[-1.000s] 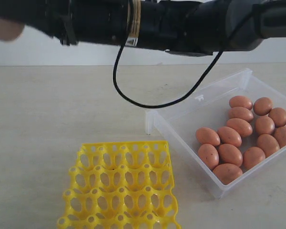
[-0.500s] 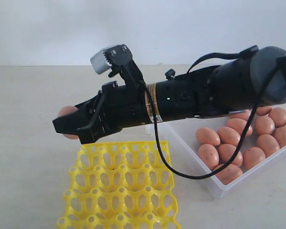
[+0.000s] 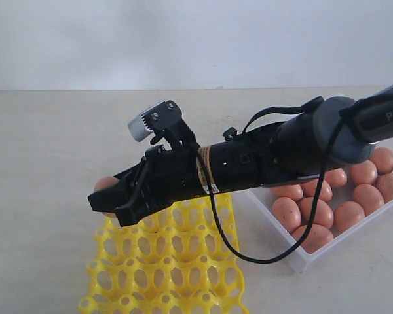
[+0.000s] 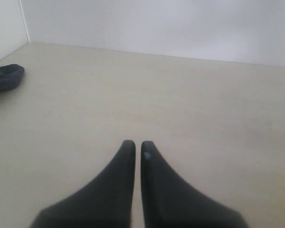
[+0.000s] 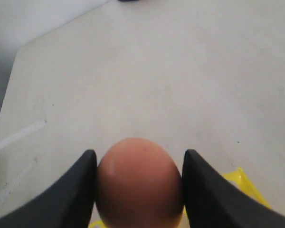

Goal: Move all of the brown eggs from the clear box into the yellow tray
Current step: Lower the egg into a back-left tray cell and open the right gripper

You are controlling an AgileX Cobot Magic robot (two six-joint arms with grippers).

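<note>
- One brown egg (image 3: pixel 105 185), smooth and pinkish-tan, pinched in the right gripper (image 5: pixel 138 154). Left of centre in the exterior view, at the upper left corner of the yellow tray (image 3: pixel 170 261). Touching it or not, impossible to tell.
- Yellow tray: bright lattice of open cup sockets with raised posts, lying flat at lower centre-left, top edge partly hidden.
- Other brown eggs (image 3: pixel 316 210): reddish-brown, some speckled, on their sides, packed touching at the right inside the clear box (image 3: pixel 278 229).
- Clear box: translucent, low-walled, set askew at lower right, largely hidden.
</note>
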